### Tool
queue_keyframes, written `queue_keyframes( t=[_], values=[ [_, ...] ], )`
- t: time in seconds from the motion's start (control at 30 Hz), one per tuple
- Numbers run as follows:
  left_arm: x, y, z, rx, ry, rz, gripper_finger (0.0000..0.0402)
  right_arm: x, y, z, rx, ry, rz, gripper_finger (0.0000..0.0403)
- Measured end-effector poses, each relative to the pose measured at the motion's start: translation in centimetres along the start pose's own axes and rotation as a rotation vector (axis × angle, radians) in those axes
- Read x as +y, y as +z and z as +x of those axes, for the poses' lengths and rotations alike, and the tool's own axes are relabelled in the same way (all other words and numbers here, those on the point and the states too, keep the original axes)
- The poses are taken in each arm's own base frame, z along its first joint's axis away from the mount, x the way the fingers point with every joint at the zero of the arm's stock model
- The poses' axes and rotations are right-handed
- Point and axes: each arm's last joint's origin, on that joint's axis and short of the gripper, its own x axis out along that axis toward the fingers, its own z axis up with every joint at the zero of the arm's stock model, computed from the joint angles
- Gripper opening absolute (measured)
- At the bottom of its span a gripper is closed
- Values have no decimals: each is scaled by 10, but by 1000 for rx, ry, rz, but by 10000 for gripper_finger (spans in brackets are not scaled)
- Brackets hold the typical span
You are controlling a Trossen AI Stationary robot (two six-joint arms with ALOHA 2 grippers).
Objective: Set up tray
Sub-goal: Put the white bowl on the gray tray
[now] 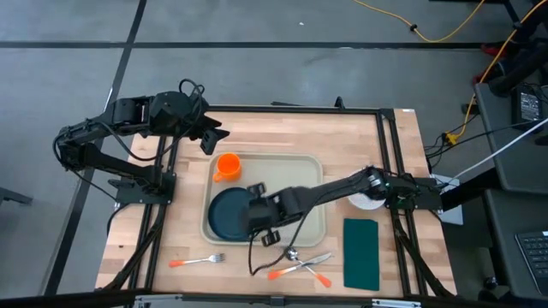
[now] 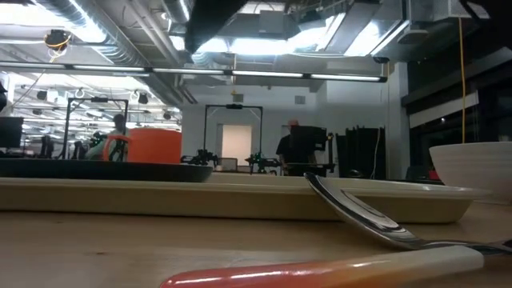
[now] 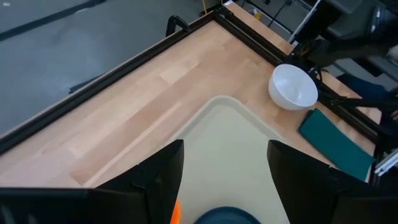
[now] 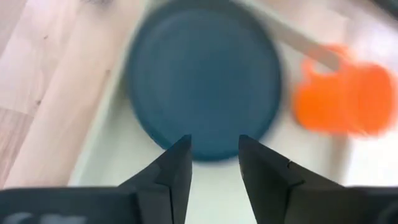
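In the high view, the tray (image 1: 312, 224) is seen in the middle of the wooden table (image 1: 257, 133), with a dark teal plate (image 1: 224, 216) lying in its near left part and an orange cup (image 1: 227, 166) standing in its far left corner. The right gripper (image 1: 257, 214) is stretched over the tray, at the right edge of the plate. The left gripper (image 1: 211, 137) is kept above the table just beyond the far left corner of the tray. A white bowl (image 1: 366, 202) and a green napkin (image 1: 361, 253) are placed to the right of the tray, a fork (image 1: 197, 260) and more cutlery in front of it. In the low view, the tray rim, the cup and a spoon (image 2: 360, 212) are shown. In the left wrist view, the left fingers (image 3: 163, 171) are held wide apart over the tray. In the right wrist view, the right fingers (image 4: 177, 165) are parted, nothing is between them, and the plate is just beyond their tips.
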Motion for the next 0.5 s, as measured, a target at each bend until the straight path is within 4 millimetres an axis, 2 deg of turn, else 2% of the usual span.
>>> queue_keyframes(
  t=[0.17,0.33,0.5],
  values=[
    [1,-1,0,15,8,45,225,-33,-22,-73,49,-76,197,135],
    [2,-3,0,28,16,77,225,-61,-59,-162,40,-254,366,135],
    [2,-3,0,34,17,118,225,-79,-101,-249,-159,-301,631,135]
  ],
)
